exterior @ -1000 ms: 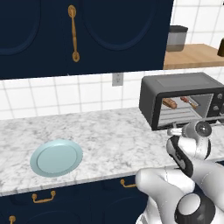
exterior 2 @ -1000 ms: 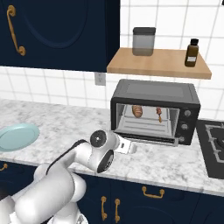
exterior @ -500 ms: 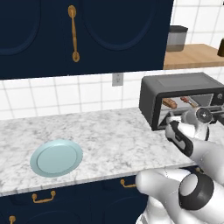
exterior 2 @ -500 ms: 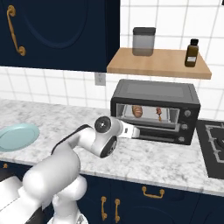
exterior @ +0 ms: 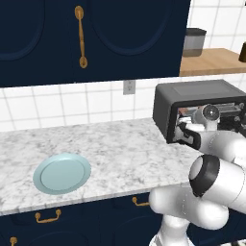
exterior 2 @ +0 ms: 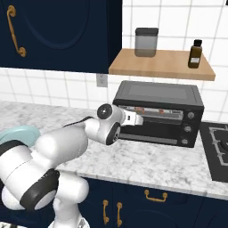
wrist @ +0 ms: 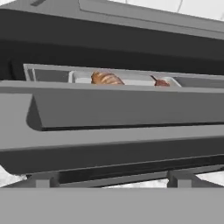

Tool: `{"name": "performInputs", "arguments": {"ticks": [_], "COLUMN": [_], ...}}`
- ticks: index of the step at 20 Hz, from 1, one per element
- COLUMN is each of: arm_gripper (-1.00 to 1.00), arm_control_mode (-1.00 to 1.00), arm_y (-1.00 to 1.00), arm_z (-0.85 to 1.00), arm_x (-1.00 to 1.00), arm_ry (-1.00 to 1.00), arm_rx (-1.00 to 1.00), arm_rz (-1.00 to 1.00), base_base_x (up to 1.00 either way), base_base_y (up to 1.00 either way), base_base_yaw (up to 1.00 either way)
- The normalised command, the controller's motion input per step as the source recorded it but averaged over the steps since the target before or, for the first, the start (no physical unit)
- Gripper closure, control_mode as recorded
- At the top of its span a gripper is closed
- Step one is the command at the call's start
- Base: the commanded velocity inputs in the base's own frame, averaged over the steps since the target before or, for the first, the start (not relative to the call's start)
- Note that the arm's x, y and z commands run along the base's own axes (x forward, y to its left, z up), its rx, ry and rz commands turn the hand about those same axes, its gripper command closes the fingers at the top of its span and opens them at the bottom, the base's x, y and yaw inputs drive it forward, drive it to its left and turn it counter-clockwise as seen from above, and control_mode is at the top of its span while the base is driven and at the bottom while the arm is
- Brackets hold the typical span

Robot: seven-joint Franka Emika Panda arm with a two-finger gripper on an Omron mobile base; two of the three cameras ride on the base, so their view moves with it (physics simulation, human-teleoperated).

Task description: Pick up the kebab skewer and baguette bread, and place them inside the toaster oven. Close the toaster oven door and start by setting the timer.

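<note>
The toaster oven (exterior 2: 156, 93) stands at the back right of the marble counter; in the left base view the toaster oven (exterior: 202, 91) is partly behind my arm. The toaster oven door (exterior 2: 153, 128) is tipped up, almost shut, with a narrow gap left at its top. Through that gap I see the baguette bread (wrist: 106, 78) and the tip of the kebab skewer (wrist: 162, 82) lying inside. The door's bar handle (wrist: 122, 109) is very close to the hand camera. My gripper (exterior 2: 137, 119) is right against the door's upper left edge; its fingers are visible in the right base view.
A pale blue plate (exterior: 62, 173) lies on the counter at the left. Three oven knobs (exterior 2: 190, 116) sit at the oven's right. A wooden shelf (exterior 2: 160, 67) above carries a jar (exterior 2: 146, 42) and a brown bottle (exterior 2: 194, 53). A stovetop (exterior 2: 218, 147) lies at the right.
The oven door has swung up from hanging open to almost shut. My hand has risen and moved forward with it, up to the oven front.
</note>
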Motion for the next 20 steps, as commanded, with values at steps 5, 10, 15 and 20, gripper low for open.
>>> {"name": "performInputs", "arguments": {"ticks": [5, 10, 15, 20], "arm_gripper": [-1.00, -1.00, -1.00, -1.00], "arm_control_mode": [-1.00, -1.00, -1.00, -1.00], "arm_y": [-0.02, 0.00, 0.00, -0.10], "arm_z": [0.00, 0.00, -0.04, 0.00], "arm_x": [0.67, 0.35, 0.35, -0.65], "arm_ry": [0.01, 0.05, 0.12, 0.19], "arm_rx": [-0.01, -0.06, -0.08, -0.06], "arm_rz": [0.03, 0.01, 0.00, 0.00], "base_base_x": [0.00, 0.00, 0.00, 0.00], "base_base_y": [0.00, 0.00, 0.00, 0.00], "base_base_yaw": [0.00, 0.00, 0.00, 0.00]}}
